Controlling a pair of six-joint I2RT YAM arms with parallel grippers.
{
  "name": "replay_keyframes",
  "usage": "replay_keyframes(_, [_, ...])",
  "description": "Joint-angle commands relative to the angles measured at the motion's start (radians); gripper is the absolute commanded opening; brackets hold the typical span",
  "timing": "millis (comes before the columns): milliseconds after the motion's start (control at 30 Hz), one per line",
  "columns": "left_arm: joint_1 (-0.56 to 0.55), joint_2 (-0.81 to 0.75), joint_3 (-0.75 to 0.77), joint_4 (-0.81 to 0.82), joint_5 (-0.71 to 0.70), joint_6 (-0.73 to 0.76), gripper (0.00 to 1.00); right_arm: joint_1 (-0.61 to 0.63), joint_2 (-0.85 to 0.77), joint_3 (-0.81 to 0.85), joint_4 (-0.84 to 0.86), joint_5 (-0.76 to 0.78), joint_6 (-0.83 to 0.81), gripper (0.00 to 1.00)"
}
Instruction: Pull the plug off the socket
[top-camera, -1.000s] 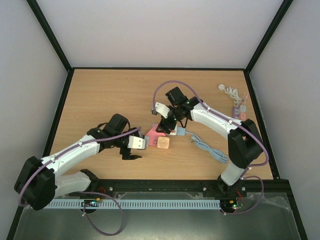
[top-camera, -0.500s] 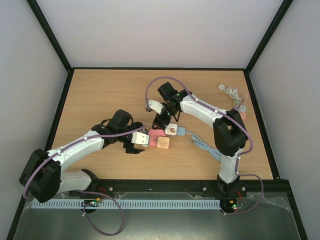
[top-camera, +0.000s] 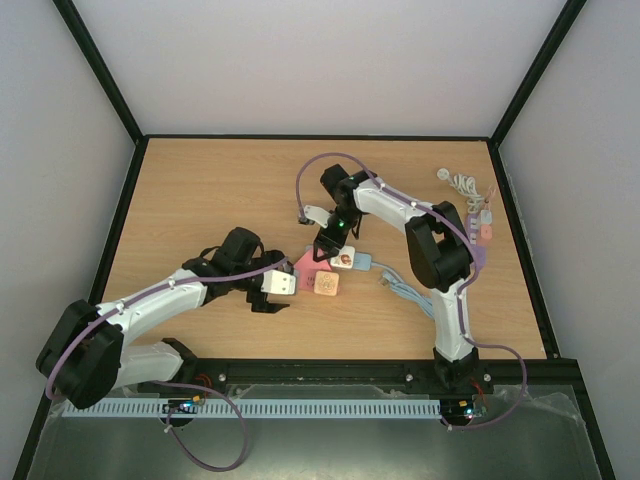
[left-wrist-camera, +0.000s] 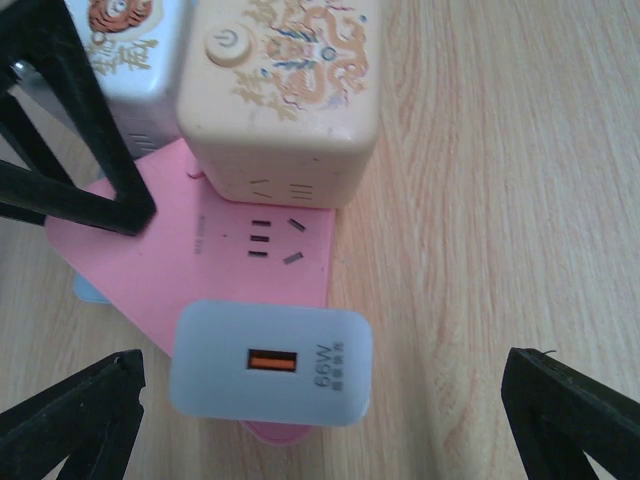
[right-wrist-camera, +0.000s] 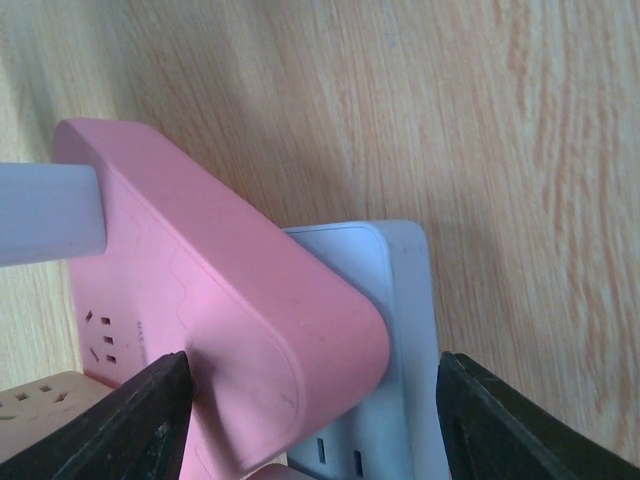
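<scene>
**Pink socket strip with a claw at each end, charger seated in it**

Pink is what catches the eye: a flat socket strip (left-wrist-camera: 180, 260) lies on the wooden table (top-camera: 220, 190), about midway between the two arms. A white charger plug (left-wrist-camera: 270, 365) with an orange port sits pushed into the end of the strip nearest the left arm. Beside it, on the same strip, stands a cream cube adapter (left-wrist-camera: 285, 90) with a dragon drawing and a power button. Next to that is a white cube adapter (left-wrist-camera: 130, 50).

The left claw (top-camera: 270, 305) hangs over the charger with its fingers (left-wrist-camera: 75, 415) spread wide, one on each side of the plug and clear of it. It holds nothing.

The right claw (right-wrist-camera: 312, 355) is down at the other end of the strip. Its black fingers (right-wrist-camera: 130, 420) stand either side of the pink corner and of a pale blue block (right-wrist-camera: 400, 330) lying under it. One finger looks pressed against the pink edge and the other is just beside the blue block. I cannot tell whether it is actually gripping.

A grey-blue cable (top-camera: 415, 295) trails from the cluster toward the right arm's base, and a coiled white cord (top-camera: 462, 183) lies well apart near the far right corner
</scene>
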Motion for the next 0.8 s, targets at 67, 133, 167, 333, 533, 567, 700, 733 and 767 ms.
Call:
replay_keyframes(67, [-0.005, 0.015, 0.010, 0.057, 0.027, -0.015, 0.99, -0.006, 0.088, 0.060, -0.117, -0.060, -0.056, 0.61])
replay_keyframes(133, [-0.005, 0.020, 0.016, 0.047, 0.025, -0.006, 0.98, -0.006, 0.105, 0.066, -0.132, -0.079, -0.064, 0.60])
replay_keyframes(167, [-0.004, 0.022, 0.019, 0.037, 0.024, 0.006, 0.98, -0.006, 0.117, 0.068, -0.139, -0.087, -0.072, 0.60])
replay_keyframes(333, [-0.004, 0.018, 0.021, 0.004, -0.010, 0.037, 0.94, -0.005, 0.144, 0.056, -0.159, -0.113, -0.088, 0.48])
replay_keyframes(533, [-0.005, 0.006, -0.004, 0.017, 0.012, -0.002, 0.93, 0.006, 0.093, -0.011, -0.068, -0.097, -0.029, 0.46])
replay_keyframes(567, [-0.007, 0.005, -0.006, 0.017, 0.018, -0.011, 0.93, 0.010, 0.079, -0.026, -0.048, -0.087, -0.014, 0.46])
replay_keyframes(700, [-0.025, 0.000, -0.016, 0.011, 0.021, -0.026, 0.92, 0.038, 0.019, -0.097, 0.036, -0.027, 0.021, 0.56])
replay_keyframes(733, [-0.032, -0.001, -0.024, 0.014, 0.016, -0.029, 0.92, 0.048, 0.004, -0.117, 0.065, -0.004, 0.031, 0.59])
replay_keyframes(767, [-0.038, -0.002, -0.029, 0.018, 0.013, -0.034, 0.92, 0.063, -0.011, -0.132, 0.083, 0.018, 0.038, 0.62])
